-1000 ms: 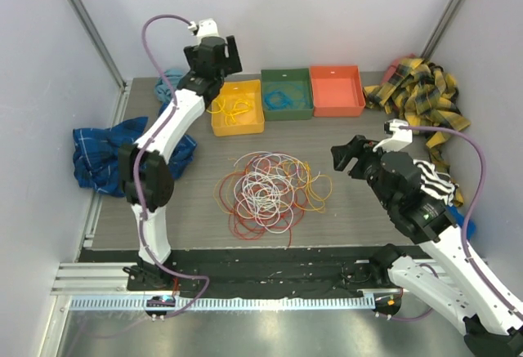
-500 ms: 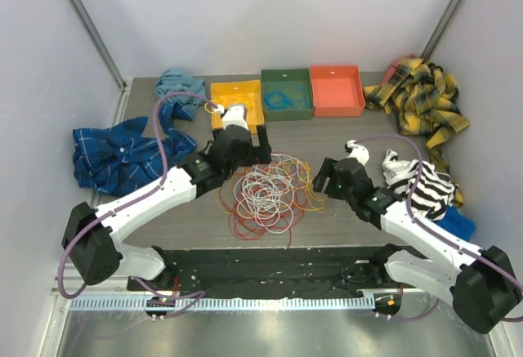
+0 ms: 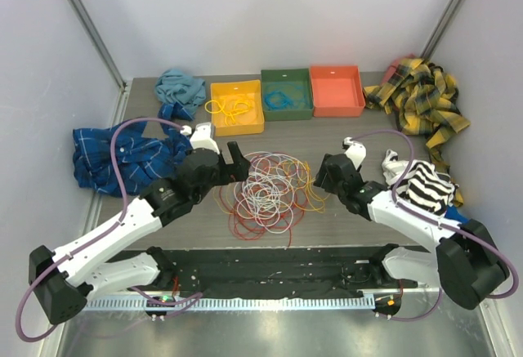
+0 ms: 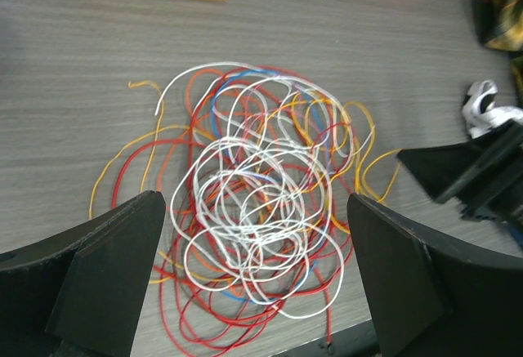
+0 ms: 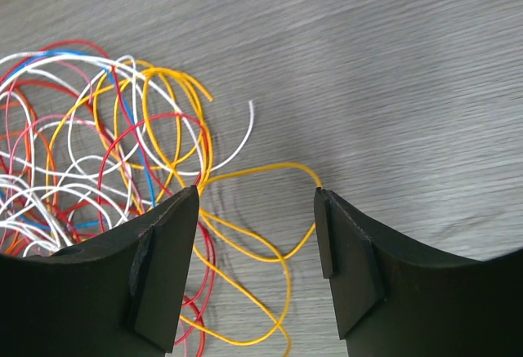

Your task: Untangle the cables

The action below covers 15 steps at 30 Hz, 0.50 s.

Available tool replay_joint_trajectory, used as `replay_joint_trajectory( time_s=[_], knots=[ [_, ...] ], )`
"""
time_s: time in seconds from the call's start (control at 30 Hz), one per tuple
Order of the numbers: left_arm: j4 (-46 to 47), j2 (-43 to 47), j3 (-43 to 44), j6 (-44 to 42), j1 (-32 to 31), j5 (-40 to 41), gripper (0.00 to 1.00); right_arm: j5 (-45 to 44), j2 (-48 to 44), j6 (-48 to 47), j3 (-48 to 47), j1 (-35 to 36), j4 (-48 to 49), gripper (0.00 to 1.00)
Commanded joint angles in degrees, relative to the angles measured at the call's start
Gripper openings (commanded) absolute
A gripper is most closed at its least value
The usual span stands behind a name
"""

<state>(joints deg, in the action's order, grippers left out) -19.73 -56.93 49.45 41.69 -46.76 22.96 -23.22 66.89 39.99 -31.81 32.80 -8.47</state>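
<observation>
The cables (image 3: 270,194) lie in one tangled heap at the middle of the worktop, somewhat nearer its front edge. The left gripper (image 3: 239,162) hovers at the heap's left side, fingers spread wide and holding nothing. The right gripper (image 3: 320,176) is low at the heap's right side, fingers parted and empty, above a loose yellow strand (image 5: 260,167). A yellow bin (image 3: 237,122) along the far edge holds more yellow wire.
</observation>
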Motion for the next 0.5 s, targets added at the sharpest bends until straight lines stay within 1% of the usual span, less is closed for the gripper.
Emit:
replay_joint_trajectory(
  time_s=[0.0, 0.1, 0.27, 0.47],
  knots=[
    [-0.8, 0.9, -2.0, 1.6, -0.3, 0.4, 1.0, -7.6, -3.7, -1.0, 0.9, 0.2, 0.5, 0.66],
    [-0.5, -0.3, -1.6, 0.9, -0.2, 0.1, 1.0, -9.7, -2.4, -1.7, 1.2, 0.2, 0.6, 0.65],
    [-1.0, -2.2, 0.6, -0.4, -0.2, -0.5, 1.0, -10.7, 5.3, -1.8, -0.3, 0.1, 1.7, 0.63],
    [-1.2, -2.3, 0.8, -0.8, -0.2, -0.6, 1.0, -9.6, 7.2, -2.0, 1.0, 0.0, 4.9, 0.61]
  ],
)
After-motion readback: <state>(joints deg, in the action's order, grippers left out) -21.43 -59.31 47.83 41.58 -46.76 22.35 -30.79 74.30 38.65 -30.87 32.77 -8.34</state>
